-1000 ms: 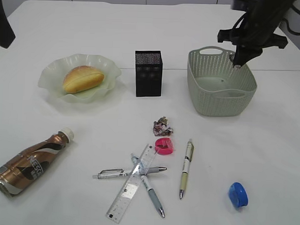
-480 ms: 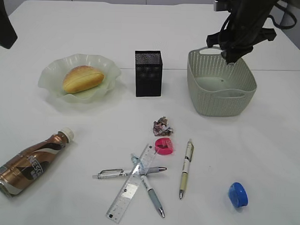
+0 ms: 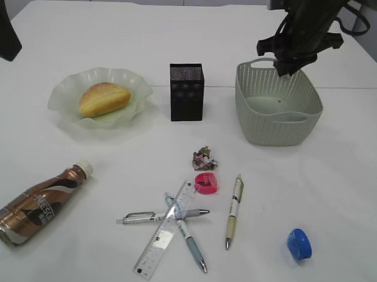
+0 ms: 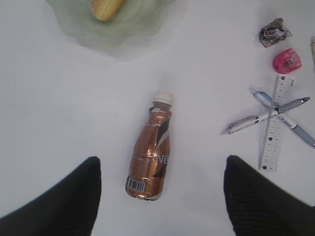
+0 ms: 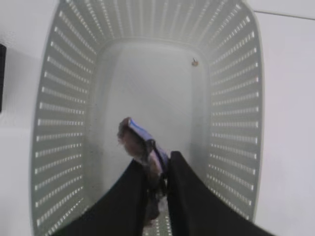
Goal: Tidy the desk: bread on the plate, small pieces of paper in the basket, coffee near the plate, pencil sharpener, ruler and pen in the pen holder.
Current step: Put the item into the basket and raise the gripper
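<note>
My right gripper (image 5: 155,164) is shut on a crumpled piece of paper (image 5: 137,142) and holds it above the grey-green basket (image 5: 59,98); in the exterior view it (image 3: 284,67) hangs over the basket's (image 3: 275,128) far rim. My left gripper (image 4: 160,196) is open and empty, high above the lying coffee bottle (image 4: 151,150). The bread (image 3: 103,98) lies on the green plate (image 3: 66,109). A second crumpled paper (image 3: 204,158), a pink sharpener (image 3: 206,183), a blue sharpener (image 3: 299,244), a ruler (image 3: 165,229) and pens (image 3: 234,210) lie on the table. The black pen holder (image 3: 186,91) stands mid-table.
The coffee bottle (image 3: 37,204) lies on its side at the front left. Two pens (image 3: 173,215) cross under the ruler. The white table runs far behind the plate and the basket.
My right gripper has moved left and a little farther back over the basket, still holding the paper. The objects on the table have not moved.
</note>
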You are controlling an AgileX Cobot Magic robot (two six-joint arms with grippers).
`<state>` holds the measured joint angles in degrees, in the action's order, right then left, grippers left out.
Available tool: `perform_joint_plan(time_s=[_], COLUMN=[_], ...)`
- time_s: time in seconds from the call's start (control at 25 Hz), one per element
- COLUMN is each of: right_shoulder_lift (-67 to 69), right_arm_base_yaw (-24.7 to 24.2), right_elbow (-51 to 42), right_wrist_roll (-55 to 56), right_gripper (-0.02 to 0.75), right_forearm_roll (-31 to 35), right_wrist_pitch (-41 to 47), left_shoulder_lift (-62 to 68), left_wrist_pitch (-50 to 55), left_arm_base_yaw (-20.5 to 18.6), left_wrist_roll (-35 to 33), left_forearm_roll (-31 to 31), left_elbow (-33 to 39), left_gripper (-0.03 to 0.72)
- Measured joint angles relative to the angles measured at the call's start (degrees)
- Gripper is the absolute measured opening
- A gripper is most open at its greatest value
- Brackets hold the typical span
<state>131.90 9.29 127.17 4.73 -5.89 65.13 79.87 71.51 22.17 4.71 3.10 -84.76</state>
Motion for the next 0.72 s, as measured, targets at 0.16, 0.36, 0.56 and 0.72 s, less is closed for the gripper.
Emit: perform_joint_plan(time_s=[0.16, 0.36, 0.56, 0.72], right_shoulder_lift=[0.0, 0.0, 0.0, 0.1], right_arm_base_yaw=[0.0, 0.0, 0.0, 0.0], right_elbow=[0.0, 0.0, 0.0, 2.1], right_wrist_roll=[-0.3, -0.3, -0.3, -0.3], right_gripper=[0.376, 0.501, 0.510, 0.509], right_forearm_roll=[0.6, 0.6, 1.9, 4.0], right_wrist_pitch=[-0.6, -0.7, -0.1, 4.9], left_shoulder_lift=[0.0, 0.0, 0.0, 0.0], left_wrist_pitch=[0.0, 0.0, 0.0, 0.0], left_arm_base_yaw=[0.0, 0.0, 0.0, 0.0], left_wrist_roll=[0.0, 0.0, 0.0, 0.0], left_forearm_roll=[0.0, 0.0, 0.0, 0.0], left_elbow=[0.0, 0.0, 0.0, 0.0], left_gripper=[0.560, 0.559, 0.560, 0.559])
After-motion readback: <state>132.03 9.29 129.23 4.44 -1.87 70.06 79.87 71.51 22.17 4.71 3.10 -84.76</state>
